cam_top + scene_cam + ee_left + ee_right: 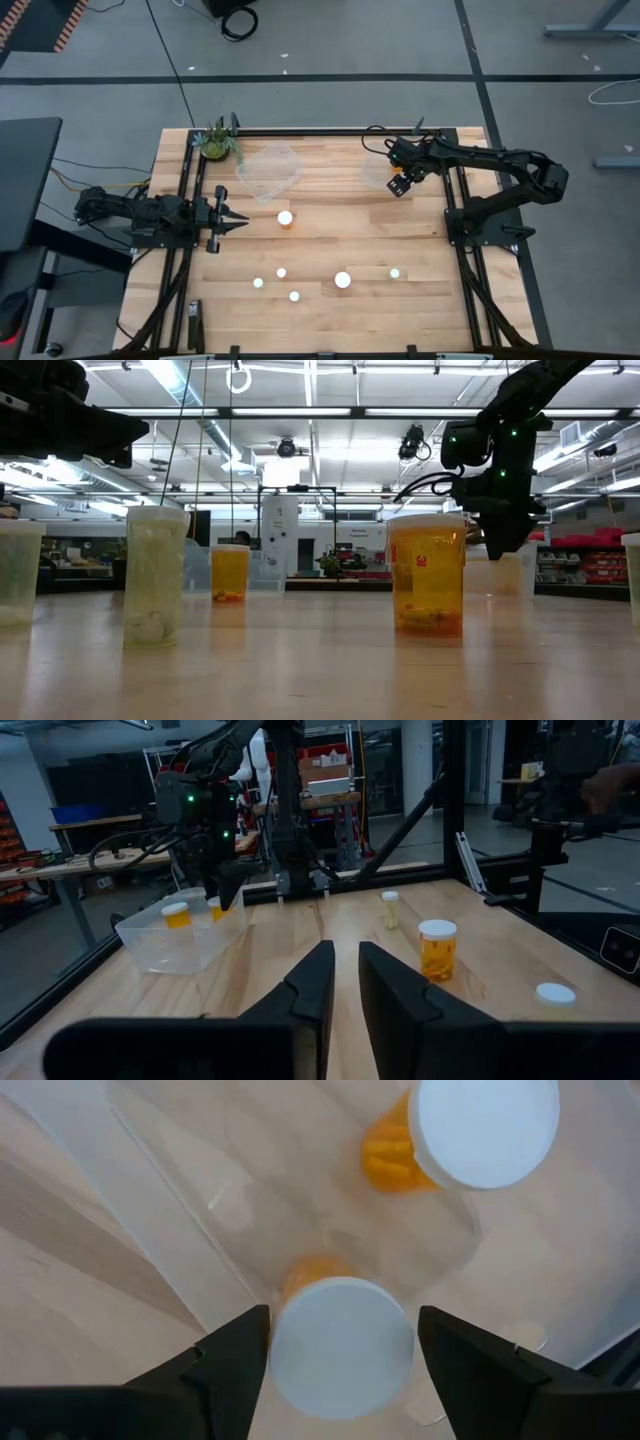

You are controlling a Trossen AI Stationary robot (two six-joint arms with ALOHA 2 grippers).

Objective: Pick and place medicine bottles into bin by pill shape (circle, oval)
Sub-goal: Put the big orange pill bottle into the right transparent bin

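My right gripper point(400, 185) hangs over the right clear tub point(375, 172) at the table's far right, shut on a medicine bottle with a white cap point(340, 1345). A second bottle point(480, 1130) stands upright in that tub. My left gripper point(243, 222) is shut and empty, level above the table's left side, pointing right. Several more bottles, some amber and some clear, stand upright on their bases on the table: one at mid-table point(286, 218) and the others nearer the front point(343, 280). A second clear tub point(268, 168) sits at the far middle. My right gripper holds the bottle's white cap point(285, 1350) between its two fingers, which come from above and point down. The bottle is upright, its amber body point(312, 1272) below the cap inside the tub. Whether its base rests on the tub floor I cannot tell.
A small potted plant point(215, 143) stands at the far left corner. Black frame rails point(185, 200) run along the table's left and right sides. Bare wood lies between the tubs and the front row of bottles.
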